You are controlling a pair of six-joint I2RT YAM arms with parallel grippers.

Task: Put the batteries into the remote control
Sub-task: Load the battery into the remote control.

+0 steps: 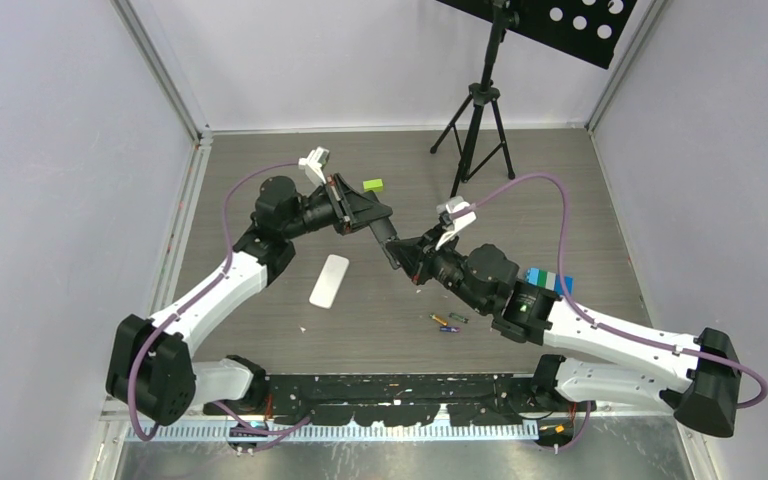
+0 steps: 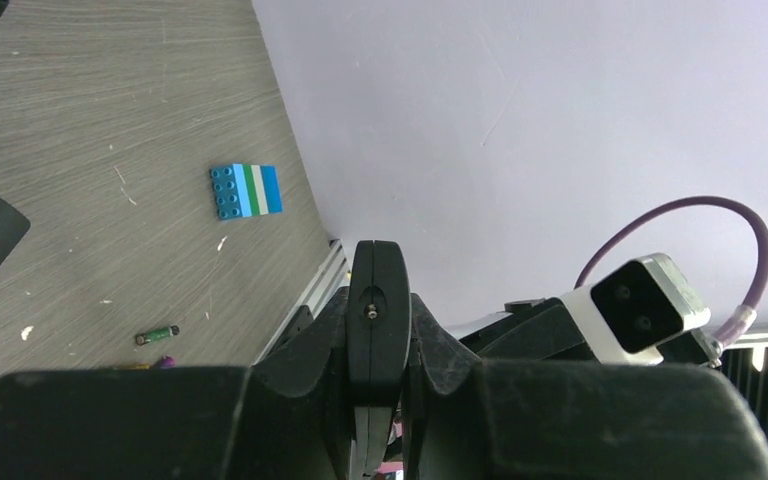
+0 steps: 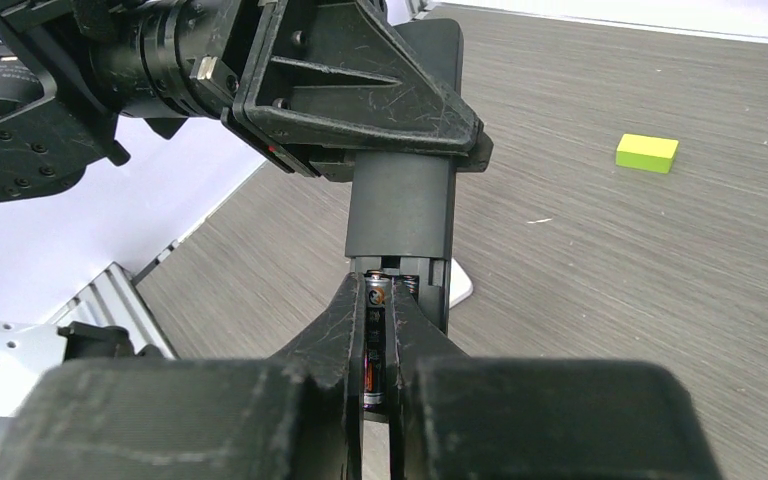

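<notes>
Two grippers meet mid-air: the left gripper [image 2: 378,325] clamps the remote control [image 3: 400,205] while the right gripper [image 3: 377,305] pinches a dark battery [image 3: 375,355] at the remote's open compartment. Line it up lengthwise and press squarely! Three spare batteries [image 1: 447,322] lie well right of the remote.

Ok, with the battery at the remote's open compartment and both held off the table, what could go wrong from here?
The remote hangs in the air, clamped only by the left gripper, so a push from the battery could twist it in that grip. The right gripper pinches the battery by its sides; its fingers may catch on the remote before the battery seats, and the battery could drop.
</notes>
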